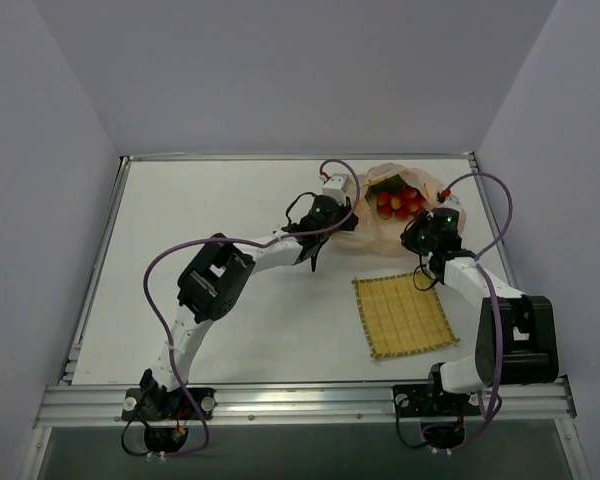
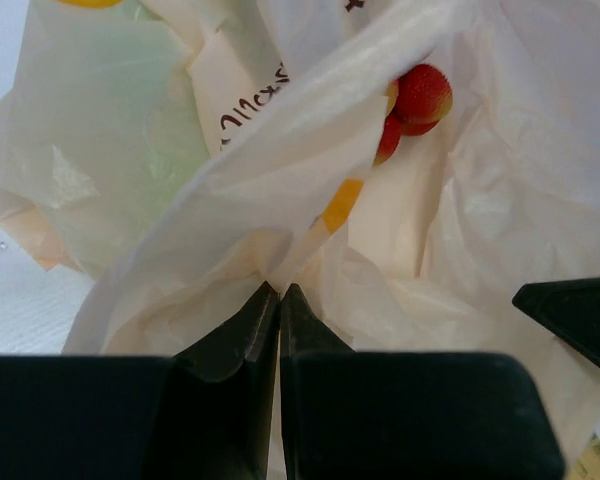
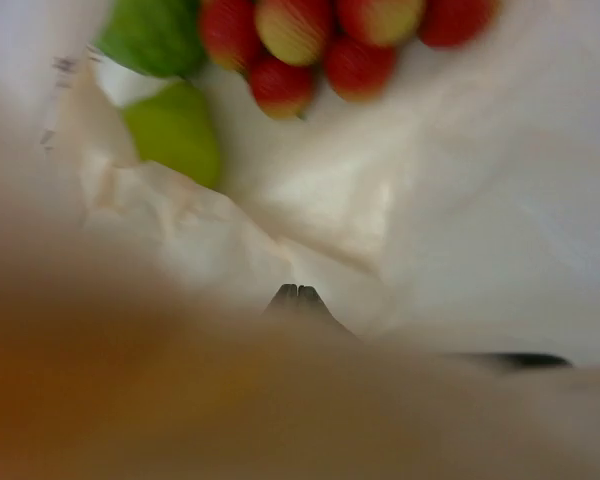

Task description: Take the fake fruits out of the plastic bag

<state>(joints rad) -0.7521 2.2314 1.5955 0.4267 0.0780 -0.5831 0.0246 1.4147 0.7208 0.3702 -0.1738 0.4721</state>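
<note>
Looking past our right fingers, we see the red berries straight ahead, deep in the bag.

Agreed; those tips are pressed together, and our left fingers pinch the bag's near fold.

Plastic bag gapes upward — left arm and right arm flank it.

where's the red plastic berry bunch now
In the top view, the red berry bunch sits inside the open mouth of the translucent peach plastic bag, right of centre at the far side of the table, beyond the square yellow woven mat.
</note>
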